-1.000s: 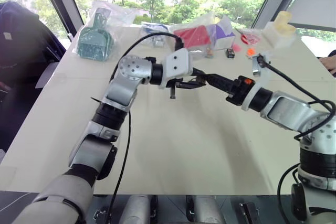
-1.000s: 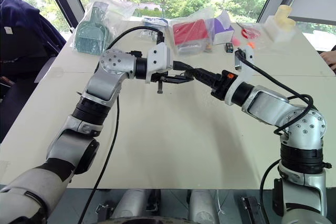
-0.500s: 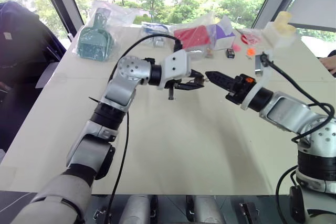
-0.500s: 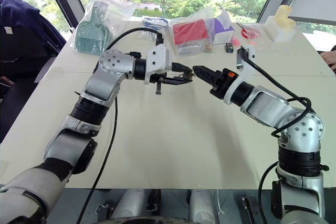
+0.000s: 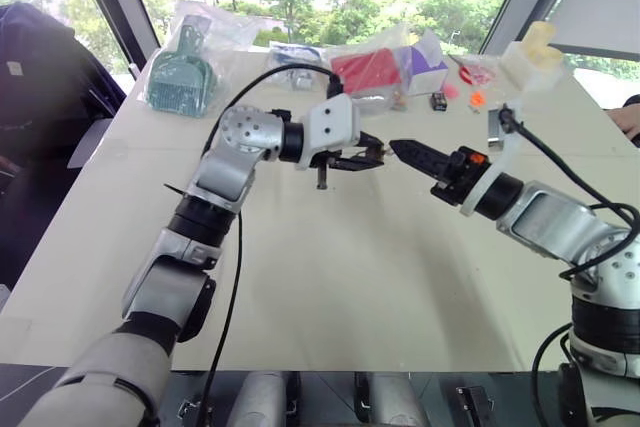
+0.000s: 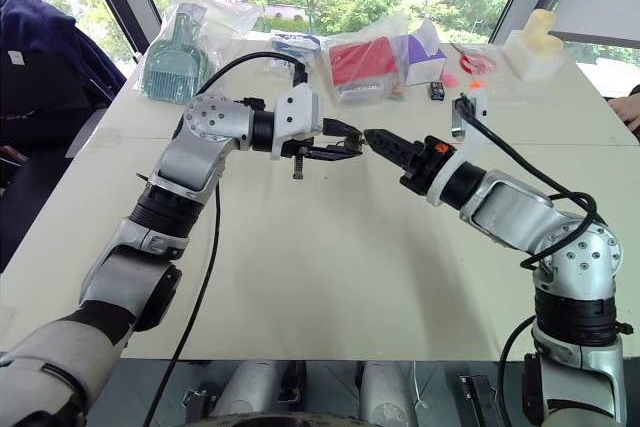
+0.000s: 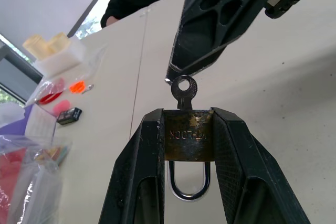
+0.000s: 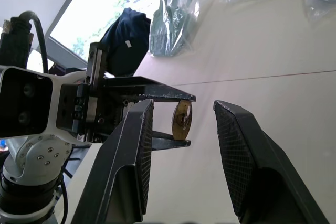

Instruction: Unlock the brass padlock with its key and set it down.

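Left gripper (image 7: 188, 145) raised above the pale cream table (image 5: 340, 277), black fingers (image 7: 142, 182) clamped on the sides of the small yellow-brass padlock (image 7: 188, 141) with dark tarnish and stamped lettering on its face. Thin silvery shackle loop (image 7: 188, 182) hanging between the two fingers on the wrist side, closed into the body as far as the left wrist view shows. Small greyish metal key (image 7: 184, 90) with a round holed bow seated in the end of the padlock that faces away from the wrist, standing straight out of it

Right gripper (image 8: 181, 129) level with the left one, pointing at it from the opposite side, black fingers (image 8: 239, 150) parted with a clear gap and gripping nothing. In the right wrist view, padlock and key seen edge-on in that gap, touching neither pad. In the left wrist view, tip of one right finger (image 7: 210, 30) just beside the key's bow, contact impossible to judge. In the head views, the two gripper tips nearly meeting above the middle of the table (image 6: 362, 139)

Along the far edge of the table, well apart from the grippers: teal plastic dustpan in a clear bag (image 5: 180, 75), red flat pack in clear wrap (image 5: 368, 69), purple and white box (image 5: 425, 59), small black item (image 5: 438, 101), pale yellow and white blocks in a bag (image 5: 535, 52)
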